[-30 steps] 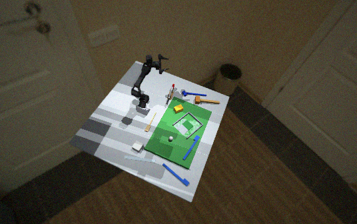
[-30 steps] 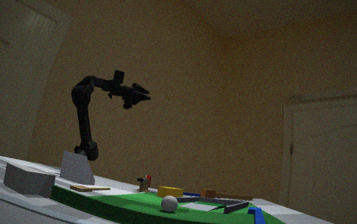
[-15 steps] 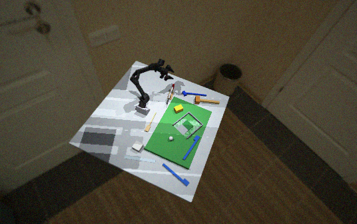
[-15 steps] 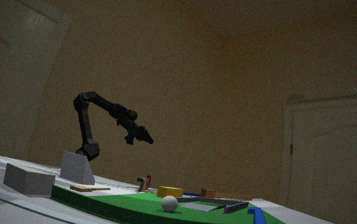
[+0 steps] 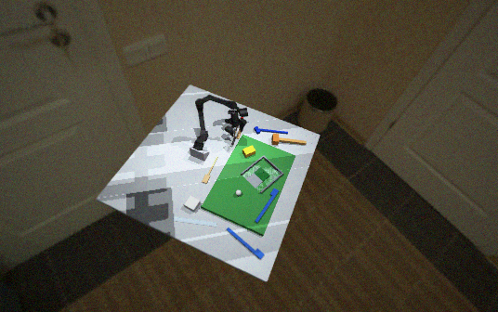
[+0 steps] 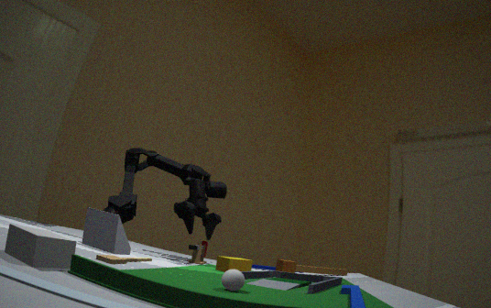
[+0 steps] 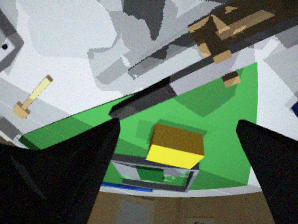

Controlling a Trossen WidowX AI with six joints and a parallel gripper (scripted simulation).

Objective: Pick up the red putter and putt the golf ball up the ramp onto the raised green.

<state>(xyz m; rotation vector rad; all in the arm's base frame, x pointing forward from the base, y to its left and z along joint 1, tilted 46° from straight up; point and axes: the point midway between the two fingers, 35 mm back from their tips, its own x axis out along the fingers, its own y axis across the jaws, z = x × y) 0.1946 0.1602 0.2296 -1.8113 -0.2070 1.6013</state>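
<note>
A small red part of the putter [image 6: 204, 249] shows beside a tan and dark holder [image 6: 197, 254] [image 7: 212, 37] at the mat's far edge. My gripper [image 6: 200, 236] [image 7: 179, 124] is open and empty, pointing down near the yellow block. A long dark grey bar [image 7: 145, 100] crosses the wrist view; whether it is the putter's shaft I cannot tell. The white golf ball [image 5: 238, 192] [image 6: 233, 280] rests on the green mat [image 5: 223, 192]. The grey ramp [image 5: 253, 179] [image 6: 275, 284] and dark green square [image 5: 263, 174] [image 7: 150, 173] lie inside a low grey frame.
A yellow block [image 5: 249, 151] [image 6: 234, 264] [image 7: 175, 156] sits on the mat near the gripper. A blue club [image 5: 266, 207] lies on the mat. An orange mallet [image 5: 293, 141], a tan mallet [image 5: 211, 169] [image 7: 40, 90] and a white block [image 5: 191, 203] [image 6: 41, 247] lie around it.
</note>
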